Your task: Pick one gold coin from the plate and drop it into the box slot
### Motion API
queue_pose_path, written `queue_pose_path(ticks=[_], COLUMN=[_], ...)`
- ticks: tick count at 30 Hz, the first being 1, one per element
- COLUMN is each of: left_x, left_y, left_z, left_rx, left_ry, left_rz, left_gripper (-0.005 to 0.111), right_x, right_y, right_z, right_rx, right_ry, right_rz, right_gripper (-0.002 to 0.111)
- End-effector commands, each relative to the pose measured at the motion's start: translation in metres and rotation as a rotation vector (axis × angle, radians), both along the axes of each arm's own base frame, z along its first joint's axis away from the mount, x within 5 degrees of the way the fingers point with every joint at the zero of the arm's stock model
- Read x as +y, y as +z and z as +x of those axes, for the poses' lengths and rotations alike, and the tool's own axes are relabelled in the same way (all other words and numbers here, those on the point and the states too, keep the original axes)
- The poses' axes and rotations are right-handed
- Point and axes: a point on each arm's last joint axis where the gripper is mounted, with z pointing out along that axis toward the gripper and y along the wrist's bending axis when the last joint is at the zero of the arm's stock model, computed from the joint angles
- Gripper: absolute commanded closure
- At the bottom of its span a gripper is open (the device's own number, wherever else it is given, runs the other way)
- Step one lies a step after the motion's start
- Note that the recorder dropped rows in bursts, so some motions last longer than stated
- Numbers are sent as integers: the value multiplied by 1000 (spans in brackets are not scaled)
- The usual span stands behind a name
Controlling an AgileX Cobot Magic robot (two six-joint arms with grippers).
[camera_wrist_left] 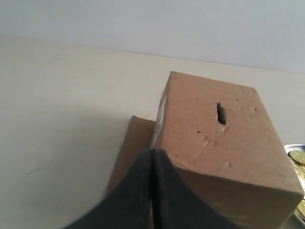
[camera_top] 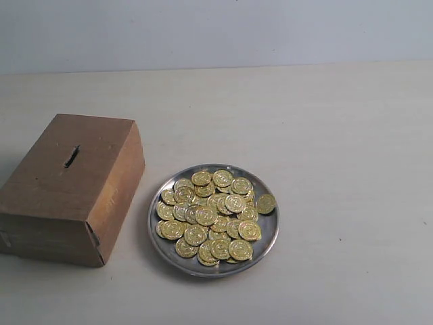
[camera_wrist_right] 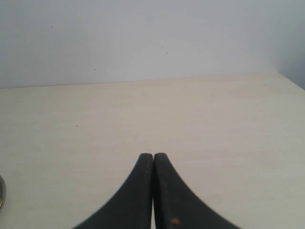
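A shiny silver plate (camera_top: 263, 245) lies at the middle of the table, heaped with several gold coins (camera_top: 212, 215). To its left stands the brown box (camera_top: 64, 196), its dark slot (camera_top: 71, 156) in the top face. Neither arm shows in the exterior view. In the left wrist view my left gripper (camera_wrist_left: 151, 151) is shut and empty, in front of the box (camera_wrist_left: 224, 152) near one corner, the slot (camera_wrist_left: 220, 113) further on and a few coins (camera_wrist_left: 298, 156) at the frame's edge. My right gripper (camera_wrist_right: 153, 155) is shut and empty over bare table, the plate's rim (camera_wrist_right: 2, 193) just showing.
The pale tabletop (camera_top: 338, 135) stretches around the box and plate. A light wall (camera_top: 216, 27) runs along its far edge. A flap of the box (camera_wrist_left: 128, 152) lies flat on the table beside it in the left wrist view.
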Motion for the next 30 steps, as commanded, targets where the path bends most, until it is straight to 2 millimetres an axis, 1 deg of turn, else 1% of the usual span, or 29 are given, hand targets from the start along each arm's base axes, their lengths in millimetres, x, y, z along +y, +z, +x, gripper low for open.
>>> queue_pose_path(ticks=[1,18,22,30], left_x=[1,2,2,2], left_y=[-1,-1,-1,-1], left_z=[0,0,0,0], left_rx=[5,0,-4,-3], left_ry=[28,30,18,13], left_rz=[-41,-7,37,17], left_gripper=[107,107,107,107], right_x=[0,0,0,0], right_y=[-1,-1,-1,-1], right_z=[0,0,0,0], right_rx=[-4,-4,-4,-4], right_ry=[-5,-5,-5,-5], right_rz=[-5,-6,-6,-5], right_gripper=[108,108,108,108])
